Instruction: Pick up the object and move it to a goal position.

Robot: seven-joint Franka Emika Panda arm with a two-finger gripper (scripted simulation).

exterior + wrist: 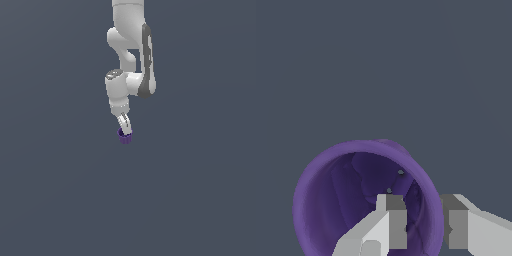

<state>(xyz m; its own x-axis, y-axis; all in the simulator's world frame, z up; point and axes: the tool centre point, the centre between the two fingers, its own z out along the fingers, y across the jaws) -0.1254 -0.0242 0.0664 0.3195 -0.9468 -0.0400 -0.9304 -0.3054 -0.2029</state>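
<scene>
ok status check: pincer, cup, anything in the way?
Pincer shut on the purple cup's rim, one finger inside, one outside. Cup at the fingertips, in the exterior view too. Nothing else in view.

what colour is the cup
Purple, darker inside; the cup shows best in the wrist view, with the gripper straddling its wall.
</scene>
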